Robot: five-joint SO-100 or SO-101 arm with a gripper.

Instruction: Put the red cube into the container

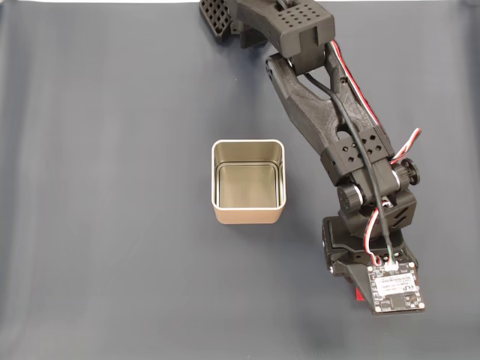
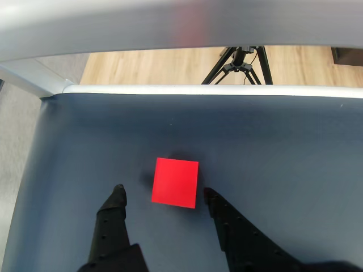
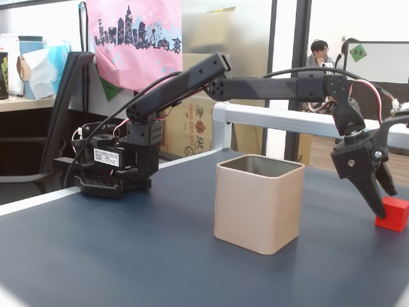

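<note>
The red cube lies flat on the dark mat, partly between the two black fingertips of my gripper. The jaws stand open on either side of it, the right tip close to the cube's corner. From the side, the gripper points down at the cube, to the right of the container. From above, the beige-gold container stands upright and empty mid-table. A sliver of the cube peeks out under the wrist at the lower right.
The arm's base sits at the far left of the side view. An aluminium table rail runs close beyond the cube, with a tripod on the floor past it. A person sits in the background.
</note>
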